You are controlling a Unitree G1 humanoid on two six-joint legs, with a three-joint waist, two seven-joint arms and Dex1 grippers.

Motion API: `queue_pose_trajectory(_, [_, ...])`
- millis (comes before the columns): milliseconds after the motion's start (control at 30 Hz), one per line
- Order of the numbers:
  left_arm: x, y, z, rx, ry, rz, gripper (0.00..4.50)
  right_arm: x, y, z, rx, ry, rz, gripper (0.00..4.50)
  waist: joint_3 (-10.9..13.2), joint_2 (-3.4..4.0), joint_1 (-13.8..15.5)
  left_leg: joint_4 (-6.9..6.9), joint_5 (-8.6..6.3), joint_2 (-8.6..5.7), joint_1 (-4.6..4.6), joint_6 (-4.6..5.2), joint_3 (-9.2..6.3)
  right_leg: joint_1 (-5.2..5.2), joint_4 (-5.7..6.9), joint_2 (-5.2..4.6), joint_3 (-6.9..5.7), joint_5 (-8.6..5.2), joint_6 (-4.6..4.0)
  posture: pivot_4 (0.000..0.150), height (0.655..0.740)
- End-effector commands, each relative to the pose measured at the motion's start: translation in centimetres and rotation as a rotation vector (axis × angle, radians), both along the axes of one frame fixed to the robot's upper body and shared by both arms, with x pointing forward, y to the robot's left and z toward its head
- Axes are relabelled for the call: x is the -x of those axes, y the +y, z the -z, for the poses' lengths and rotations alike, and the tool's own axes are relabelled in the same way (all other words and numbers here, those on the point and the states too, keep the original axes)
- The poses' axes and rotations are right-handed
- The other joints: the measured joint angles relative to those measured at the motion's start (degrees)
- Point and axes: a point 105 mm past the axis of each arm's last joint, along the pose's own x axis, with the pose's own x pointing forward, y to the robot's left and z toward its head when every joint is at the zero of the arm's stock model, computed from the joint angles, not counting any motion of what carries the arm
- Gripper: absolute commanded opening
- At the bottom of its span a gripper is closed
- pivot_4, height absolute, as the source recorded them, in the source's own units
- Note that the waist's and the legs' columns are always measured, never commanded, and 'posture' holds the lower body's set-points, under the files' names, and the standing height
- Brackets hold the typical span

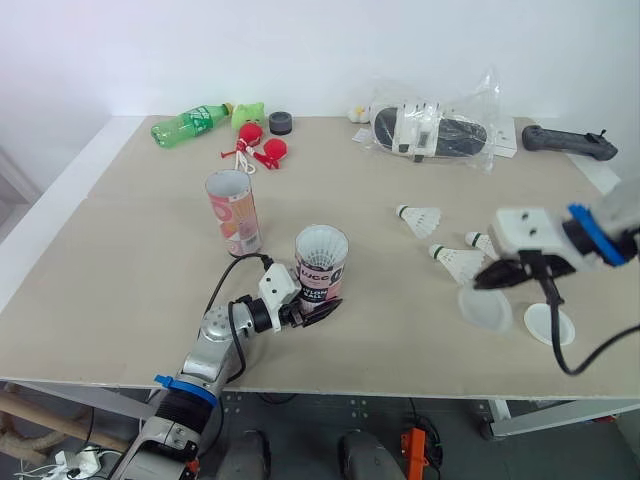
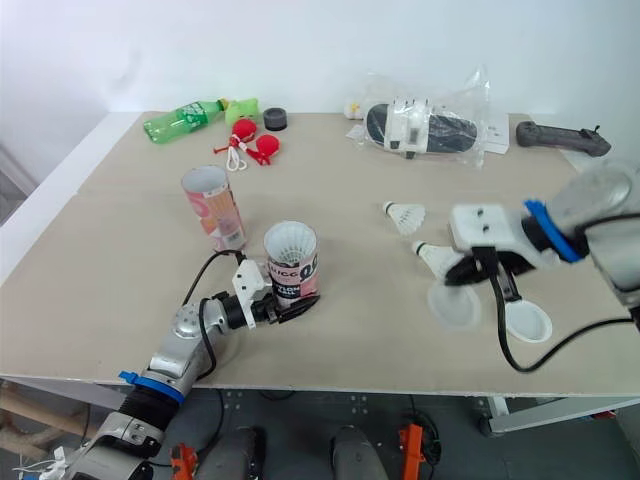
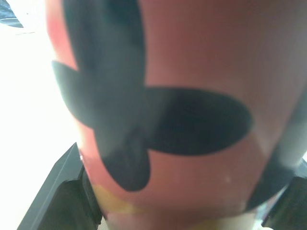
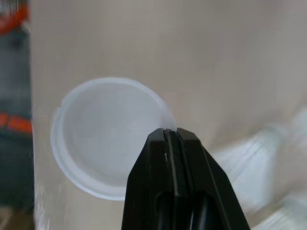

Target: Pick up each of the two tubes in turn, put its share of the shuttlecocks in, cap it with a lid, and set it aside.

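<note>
While left gripper (image 1: 320, 312) clamps the red-and-black printed cardboard tube (image 1: 321, 262) low on its body, fingers (image 3: 62, 191) spread wide either side of the curved wall, the tube stands upright near the front edge of the beige matte tabletop (image 1: 130, 290). Mouth open, white feathers showing inside at the rim. Glossy print, black blobs on red in the left wrist view.

Right gripper (image 4: 170, 133): jaws pinched nearly together on the thin rim of a translucent white round plastic lid (image 4: 98, 139), a shallow disc w/ raised lip. Lid sits tilted at the fingertips, right of the held tube and well apart from it. Can't tell if its low edge touches the table. Second translucent lid (image 1: 549, 326) lies flat just beside it, further right.

Pink-and-white cardboard tube (image 1: 233, 212): upright, open, behind-left of the held one, near but apart.

Loose stock: white feathered shuttlecock (image 1: 419, 217) mid-table on its side. Second shuttlecock (image 1: 458, 263) and third shuttlecock (image 1: 482, 242) lie close together just behind the pinched lid, near the right gripper.

Back of table: green plastic bottle (image 1: 192, 123) on its side at the left, crinkled clear plastic bag (image 1: 432, 127) w/ a black-and-white item inside, black handset-shaped controller (image 1: 568, 142) far right.
</note>
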Motion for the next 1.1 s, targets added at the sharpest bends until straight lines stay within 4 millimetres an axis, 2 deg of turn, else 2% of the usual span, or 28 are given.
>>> queue_pose_trajectory(33, [0.0,0.2,1.4,-0.052,0.042,0.007,3.15,0.0,4.0,-3.4,-0.088,-0.045,-0.147,0.13,-0.01,-0.09,-0.22,0.0,0.0,0.0,0.0,0.0,-0.01,0.02,0.0,0.0,-0.01,-0.01,-0.01,0.15,0.74])
queue_pose_trajectory(100, [0.0,0.0,1.5,-0.058,0.045,0.021,3.15,-0.6,7.0,-5.4,-0.125,-0.09,-0.235,0.13,-0.02,-0.07,-0.41,0.0,0.0,0.02,0.02,0.0,0.07,-0.1,0.0,-0.01,0.01,0.09,-0.08,0.15,0.74])
queue_pose_trajectory(200, [0.1,-0.2,1.8,-0.077,0.046,0.037,3.15,-1.5,9.6,-6.6,-0.126,-0.123,-0.292,0.13,-0.02,-0.08,-0.4,-0.01,0.02,0.03,-0.04,0.03,-0.03,-0.12,0.01,0.04,-0.02,0.17,0.04,0.15,0.74])
queue_pose_trajectory(333, [0.0,-0.2,2.0,-0.092,0.047,0.041,3.15,-2.8,11.9,-6.7,-0.107,-0.137,-0.34,0.13,-0.04,-0.16,0.29,-0.04,0.01,-0.05,-0.23,0.01,-0.28,-0.17,0.01,0.04,-0.11,0.13,0.14,0.15,0.74])
queue_pose_trajectory(433, [0.0,0.1,2.0,-0.098,0.049,0.039,3.15,-3.1,13.5,-6.5,-0.102,-0.125,-0.386,0.13,-0.04,-0.15,0.23,-0.06,-0.04,-0.1,-0.33,-0.02,-0.37,-0.2,0.01,0.02,-0.17,0.16,-0.11,0.15,0.74])
queue_pose_trajectory(767, [0.2,0.1,2.1,-0.096,0.056,0.032,3.15,-3.1,15.5,-5.0,-0.069,-0.083,-0.459,0.13,-0.04,-0.14,0.11,-0.08,-0.02,-0.03,-0.29,0.0,-0.5,-0.2,0.05,0.1,-0.33,0.21,-0.24,0.15,0.74])
queue_pose_trajectory(1100, [0.5,0.0,2.2,-0.09,0.061,0.028,3.15,-3.6,15.7,-3.6,-0.028,-0.073,-0.466,0.13,-0.04,-0.14,0.11,-0.09,-0.02,-0.03,-0.29,0.0,-0.51,-0.2,0.06,0.1,-0.34,0.22,-0.29,0.15,0.74])
